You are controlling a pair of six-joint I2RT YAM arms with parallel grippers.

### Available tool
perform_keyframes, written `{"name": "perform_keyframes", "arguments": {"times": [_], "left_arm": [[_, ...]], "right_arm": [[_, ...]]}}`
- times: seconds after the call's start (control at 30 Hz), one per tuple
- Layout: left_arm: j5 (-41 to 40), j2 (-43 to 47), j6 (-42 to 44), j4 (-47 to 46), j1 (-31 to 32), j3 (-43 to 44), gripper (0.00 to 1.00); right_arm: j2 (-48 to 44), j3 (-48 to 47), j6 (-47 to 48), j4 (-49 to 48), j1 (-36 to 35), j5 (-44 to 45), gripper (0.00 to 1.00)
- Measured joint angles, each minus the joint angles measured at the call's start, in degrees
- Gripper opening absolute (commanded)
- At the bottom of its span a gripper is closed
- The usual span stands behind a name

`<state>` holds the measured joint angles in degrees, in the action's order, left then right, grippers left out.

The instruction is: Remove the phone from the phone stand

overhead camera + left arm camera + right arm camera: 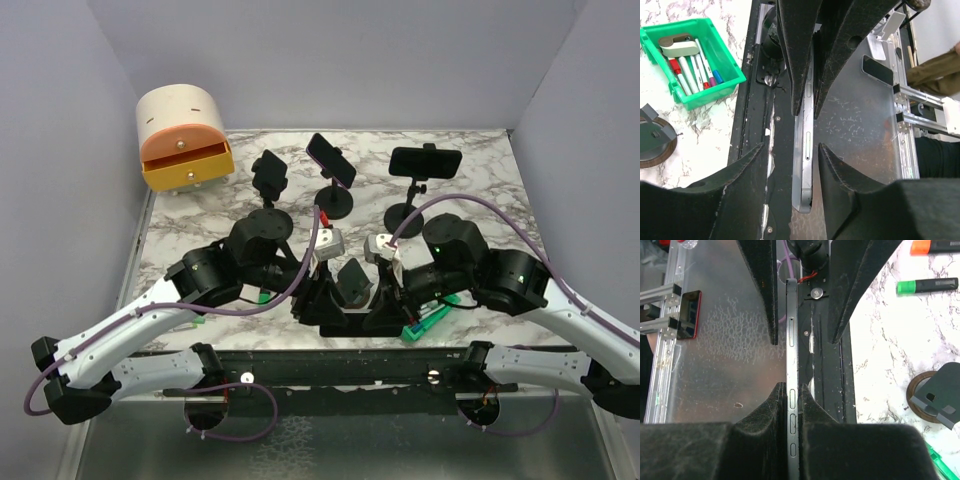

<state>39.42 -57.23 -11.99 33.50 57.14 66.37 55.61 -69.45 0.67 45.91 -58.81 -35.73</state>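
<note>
Right end effector pinches phone — left end effector spread astride | marble table | grey walls

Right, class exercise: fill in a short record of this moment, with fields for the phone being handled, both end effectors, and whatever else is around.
held phone: edge-on between the two end effectors
right end effector: shut on the held phone
left end effector: open, one finger on each side of the held phone, gaps showing
back-right phone: sideways on its stand
drawer box: back left, yellow drawer pulled out
green bin: holds markers
</note>
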Motion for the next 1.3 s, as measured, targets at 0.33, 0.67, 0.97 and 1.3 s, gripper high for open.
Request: {"name": "perform_keyframes", "arguments": {"times": [0.33,0.67,0.97,1.3], "left_arm": [[-0.31,-2.75,3.21,5.55,0.35,2.62,0.44],[-0.28,-3.45,4.57,7.08,1.64,2.62,0.19],[-0.15,-3.91,6.47,7.43,2.25,2.64,0.0],[-3.54,-3.37,5.29,8.85,2.23,2.71,0.0]], "right_arm": [[2.25,-2.47,2.03,3.58,0.0,0.9,0.0],[3.48,-3.56,3.43,5.05,0.0,0.96,0.0],[3.96,-3.58,3.87,5.66,0.07,1.25,0.51],[3.17,-3.65,3.21,4.11,0.04,1.33,1.0]]}}
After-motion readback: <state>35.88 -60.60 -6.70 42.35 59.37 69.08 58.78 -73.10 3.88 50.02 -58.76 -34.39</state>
